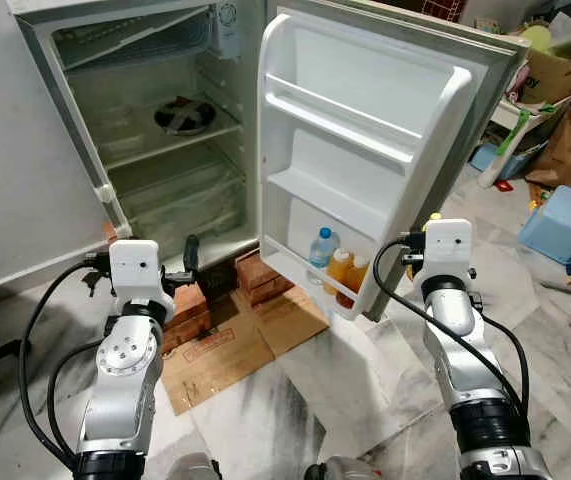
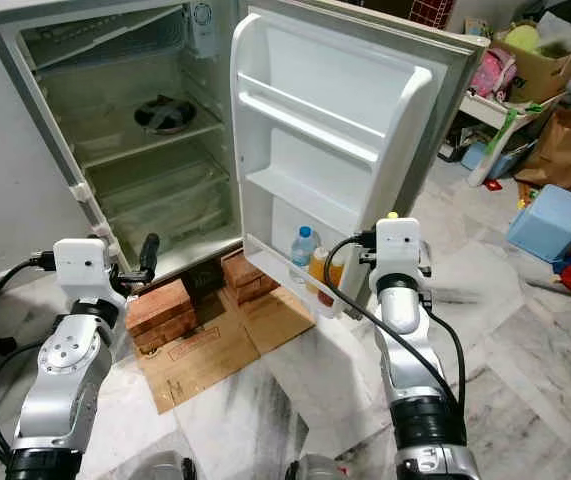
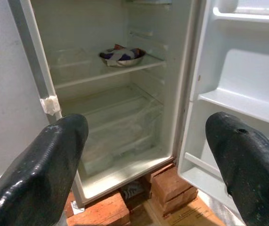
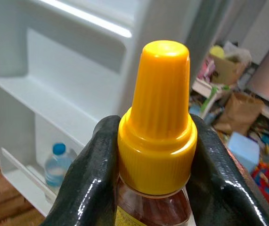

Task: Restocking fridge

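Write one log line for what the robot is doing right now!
right gripper: shut on yellow-capped bottle, near fridge door | left gripper: open, facing open fridge | bottom door shelf: water bottle, two orange bottles

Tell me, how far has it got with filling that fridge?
Partly there, it seems. The fridge door is open, and its bottom shelf already holds a water bottle and two orange bottles. The right end effector is shut on another yellow-capped bottle, apparently next to go in. The left end effector is open, facing the mostly bare inner shelves.
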Tool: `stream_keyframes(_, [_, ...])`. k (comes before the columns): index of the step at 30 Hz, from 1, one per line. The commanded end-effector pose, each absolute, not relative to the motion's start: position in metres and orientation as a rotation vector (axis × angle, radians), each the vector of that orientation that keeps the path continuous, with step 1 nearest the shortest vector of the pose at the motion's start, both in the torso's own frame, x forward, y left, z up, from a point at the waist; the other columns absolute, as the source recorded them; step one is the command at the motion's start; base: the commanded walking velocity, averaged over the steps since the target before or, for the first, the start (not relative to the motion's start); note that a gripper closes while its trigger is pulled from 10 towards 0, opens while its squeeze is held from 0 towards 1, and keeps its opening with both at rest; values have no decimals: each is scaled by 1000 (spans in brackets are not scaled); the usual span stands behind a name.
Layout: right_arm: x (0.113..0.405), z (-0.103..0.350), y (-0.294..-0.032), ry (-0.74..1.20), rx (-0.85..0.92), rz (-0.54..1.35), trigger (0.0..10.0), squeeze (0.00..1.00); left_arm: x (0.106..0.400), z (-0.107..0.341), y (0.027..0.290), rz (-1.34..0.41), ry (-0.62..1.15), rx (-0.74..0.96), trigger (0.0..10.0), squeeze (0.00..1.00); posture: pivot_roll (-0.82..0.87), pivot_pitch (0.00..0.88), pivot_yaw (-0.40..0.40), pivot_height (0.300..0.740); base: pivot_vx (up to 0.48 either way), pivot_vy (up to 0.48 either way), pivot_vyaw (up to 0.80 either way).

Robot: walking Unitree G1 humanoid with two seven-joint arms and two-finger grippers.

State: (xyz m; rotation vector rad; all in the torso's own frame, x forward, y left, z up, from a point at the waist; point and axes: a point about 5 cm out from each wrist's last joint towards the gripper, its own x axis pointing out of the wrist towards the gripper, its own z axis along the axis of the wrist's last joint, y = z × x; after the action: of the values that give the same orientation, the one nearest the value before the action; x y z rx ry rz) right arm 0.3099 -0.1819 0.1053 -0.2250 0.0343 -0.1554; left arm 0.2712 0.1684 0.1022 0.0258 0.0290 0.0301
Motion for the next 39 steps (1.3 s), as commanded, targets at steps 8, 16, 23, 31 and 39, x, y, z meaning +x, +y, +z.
stream_keyframes(8, [316, 115, -175, -21, -180, -115, 10000, 0, 275, 105, 167, 29, 18, 36, 10000, 0, 8, 15, -22, 740, 60, -342, 0])
stream_keyframes(16, [316, 122, -166, -63, -173, -52, 10000, 0, 275, 103, 166, 36, 24, 27, 10000, 0, 2, 11, -21, 740, 90, -265, 0])
stream_keyframes(23, [319, 124, -164, -77, -161, -42, 10000, 0, 279, 105, 168, 65, 13, 36, 10000, 0, -2, 0, -19, 740, 0, 0, 0])
stream_keyframes(31, [327, 129, -159, -96, -109, -43, 10000, 0, 282, 110, 177, 89, -10, 50, 10000, 0, 21, 0, -13, 740, 0, 0, 0])
stream_keyframes(39, [331, 129, -153, -112, -92, -18, 10000, 0, 289, 114, 185, 103, -37, 61, 10000, 0, 28, 0, 2, 740, 0, 0, 0])
